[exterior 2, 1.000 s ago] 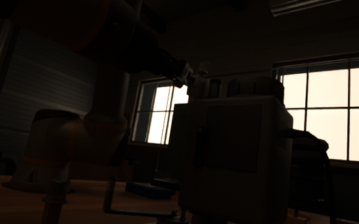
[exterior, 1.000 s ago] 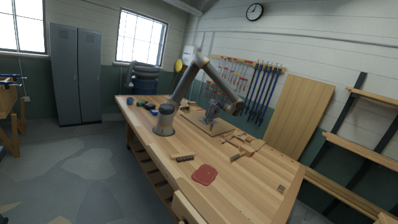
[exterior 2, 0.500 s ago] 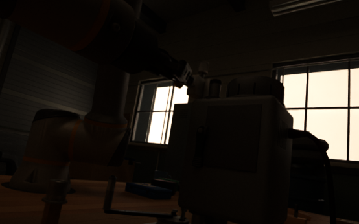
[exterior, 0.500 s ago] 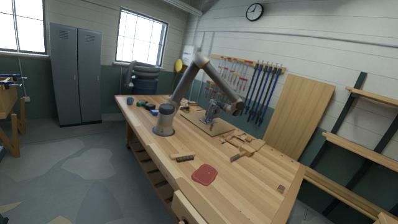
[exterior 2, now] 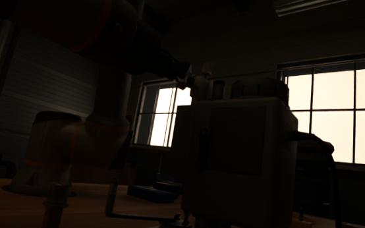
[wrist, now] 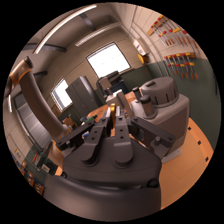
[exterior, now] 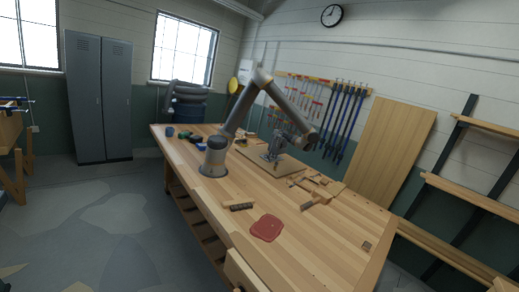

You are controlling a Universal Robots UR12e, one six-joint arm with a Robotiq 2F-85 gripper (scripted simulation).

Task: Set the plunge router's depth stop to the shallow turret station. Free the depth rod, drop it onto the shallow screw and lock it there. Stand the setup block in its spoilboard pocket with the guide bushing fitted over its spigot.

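Note:
A small yellow lock knob on the side of the plunge router sits between my fingers, and my gripper is closed on it. The grey plunge router stands on the spoilboard in the middle of the workbench, with two dark column caps on top. In the second side camera the router is a dark block against the windows, and my gripper reaches its upper left corner. A small upright post stands on the spoilboard's near edge.
A blue cup and small tool cases sit at the bench's far end. My arm's base stands left of the spoilboard. Wooden blocks and hand tools, a sanding block and a red pad lie nearer. Clamps hang on the wall.

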